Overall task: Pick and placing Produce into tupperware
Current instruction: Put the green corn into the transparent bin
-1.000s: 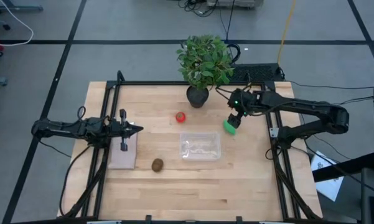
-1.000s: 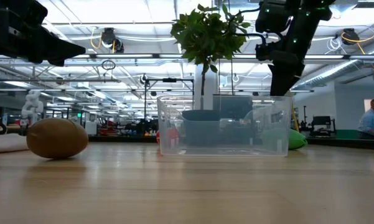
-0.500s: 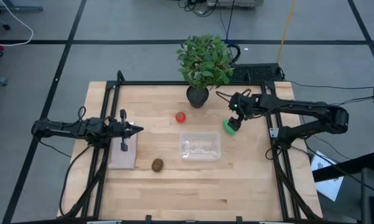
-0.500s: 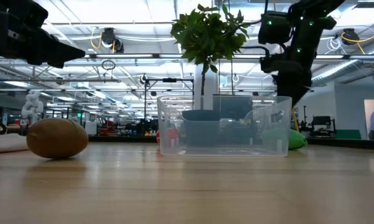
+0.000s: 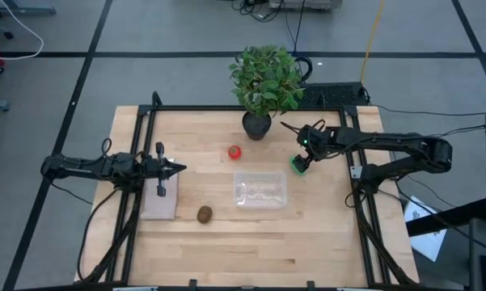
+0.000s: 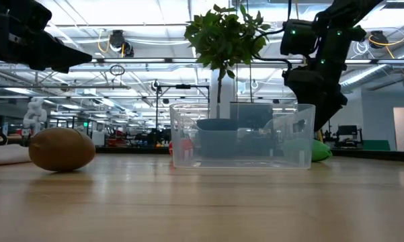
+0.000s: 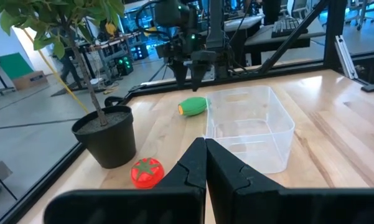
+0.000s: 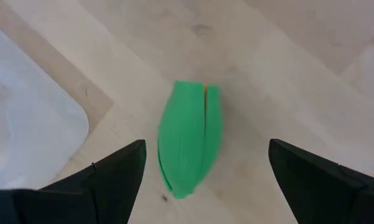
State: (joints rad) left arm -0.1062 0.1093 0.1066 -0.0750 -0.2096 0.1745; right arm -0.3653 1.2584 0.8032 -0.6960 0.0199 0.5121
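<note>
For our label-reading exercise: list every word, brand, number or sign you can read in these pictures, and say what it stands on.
No readable text anywhere.
The clear container, green produce, tomato, kiwi and plant pot carry no labels.
Signs and screens in the room behind the table, seen in the low view, are too small and blurred to read.

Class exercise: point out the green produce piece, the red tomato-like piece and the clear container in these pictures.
green produce piece [image 8: 188,145]: right wrist view, middle of its ribbed body.
red tomato-like piece [image 7: 147,172]: left wrist view, centre of its top.
clear container [image 5: 259,204]: high view, near rim.
</note>
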